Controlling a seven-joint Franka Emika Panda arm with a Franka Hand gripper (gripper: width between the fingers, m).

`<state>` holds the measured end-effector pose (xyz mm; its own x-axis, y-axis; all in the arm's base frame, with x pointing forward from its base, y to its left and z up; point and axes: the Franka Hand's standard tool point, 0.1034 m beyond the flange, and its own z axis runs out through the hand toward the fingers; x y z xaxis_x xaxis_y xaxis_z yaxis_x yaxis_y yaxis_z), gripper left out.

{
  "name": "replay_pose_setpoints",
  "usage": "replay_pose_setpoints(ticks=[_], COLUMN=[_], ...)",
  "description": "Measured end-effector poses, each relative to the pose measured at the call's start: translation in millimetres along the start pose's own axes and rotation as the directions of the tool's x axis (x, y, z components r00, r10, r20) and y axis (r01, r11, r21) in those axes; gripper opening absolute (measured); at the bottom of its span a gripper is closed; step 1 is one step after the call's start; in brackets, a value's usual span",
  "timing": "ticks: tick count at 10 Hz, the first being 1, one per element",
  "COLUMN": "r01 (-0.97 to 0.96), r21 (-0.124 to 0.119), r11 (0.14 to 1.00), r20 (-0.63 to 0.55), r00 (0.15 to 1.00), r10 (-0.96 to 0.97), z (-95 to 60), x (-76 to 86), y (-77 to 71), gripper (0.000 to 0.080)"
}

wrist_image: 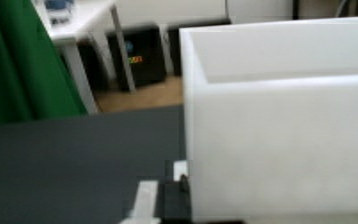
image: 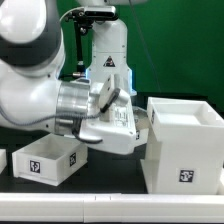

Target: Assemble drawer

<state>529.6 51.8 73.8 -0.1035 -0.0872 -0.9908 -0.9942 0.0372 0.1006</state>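
One large open white box stands on the dark worktop, with one black-and-white tag on its front. One smaller open white box, carrying two tags, sits well apart from the large box, toward the exterior view's left. The arm's single hand is close against the large box's wall on that same side, near its top edge. The wrist view shows only one finger just beside that wall, so I cannot tell whether the hand is wide, narrow or gripping.
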Motion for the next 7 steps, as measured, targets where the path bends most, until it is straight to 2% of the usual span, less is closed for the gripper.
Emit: replay_pose_setpoints(ticks=[2, 4, 5, 6, 7], r01=[-0.005, -0.004, -0.004, -0.004, -0.004], r21=[-0.006, -0.007, -0.007, -0.007, -0.007], r11=[1.000, 1.000, 1.000, 1.000, 1.000], r20=[0.077, 0.079, 0.079, 0.079, 0.079], r00=[0.997, 0.997, 0.997, 0.997, 0.997], r10=[0.005, 0.005, 0.005, 0.005, 0.005], z=[0.3, 0.2, 0.2, 0.2, 0.2], x=[3.7, 3.4, 3.4, 3.4, 3.4], y=[-0.4, -0.4, -0.4, -0.4, -0.4], gripper=[0.0033, 0.0033, 0.0112, 0.0112, 0.0249])
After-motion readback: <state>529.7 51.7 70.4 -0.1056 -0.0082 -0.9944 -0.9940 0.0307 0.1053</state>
